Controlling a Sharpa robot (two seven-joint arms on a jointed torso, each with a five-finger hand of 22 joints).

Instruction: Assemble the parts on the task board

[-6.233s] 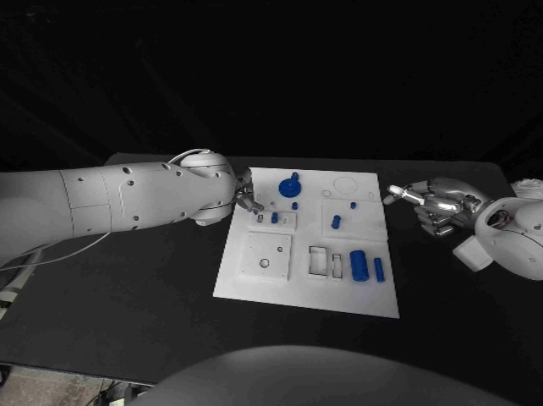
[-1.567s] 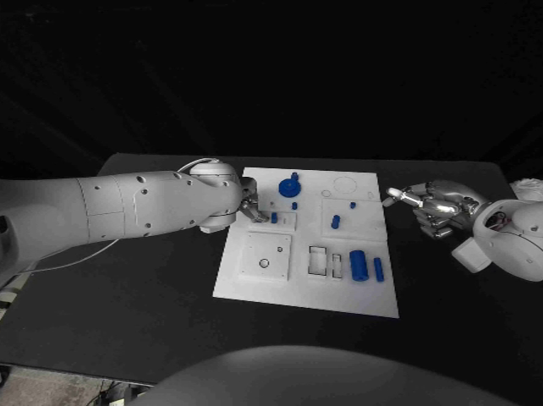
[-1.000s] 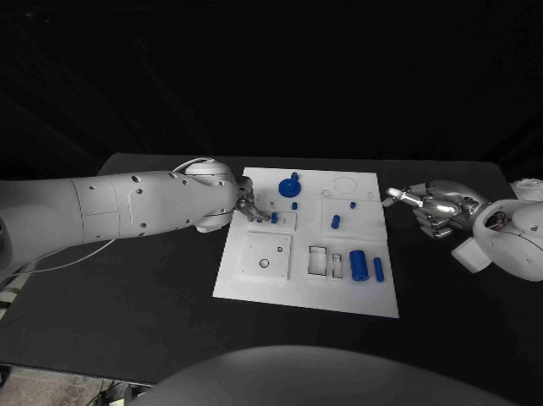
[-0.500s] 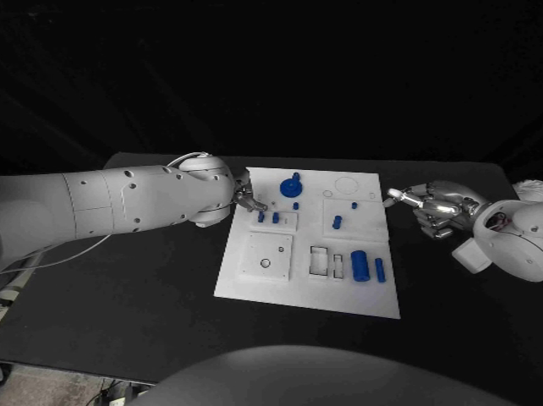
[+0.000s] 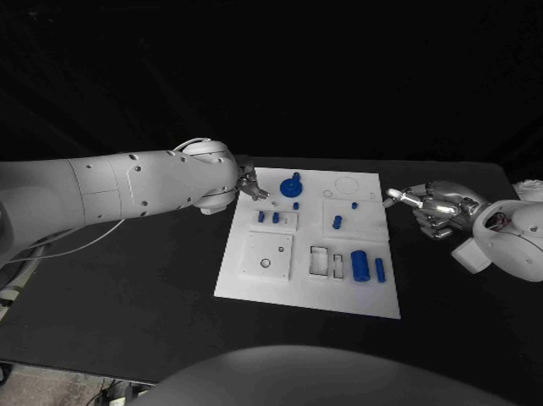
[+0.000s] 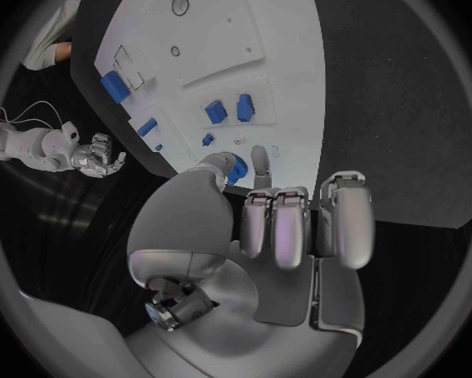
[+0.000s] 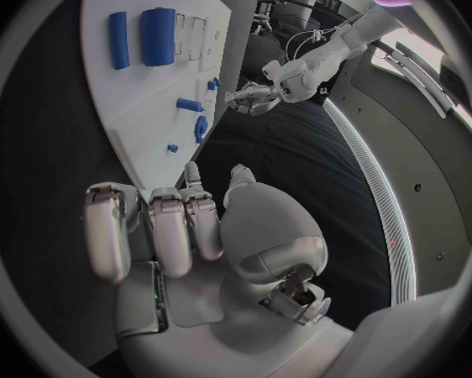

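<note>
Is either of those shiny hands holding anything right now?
No. The left hand hovers by the white task board with its fingers curled on nothing. The right hand, off the board's other side, is likewise empty.

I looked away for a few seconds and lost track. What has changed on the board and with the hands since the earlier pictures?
A second small blue peg now stands beside the first peg in the left block of the task board. The left hand has let go and drawn back toward the board's far left corner. The right hand stayed beside the board's right edge, and the other blue parts lie as before.
</note>
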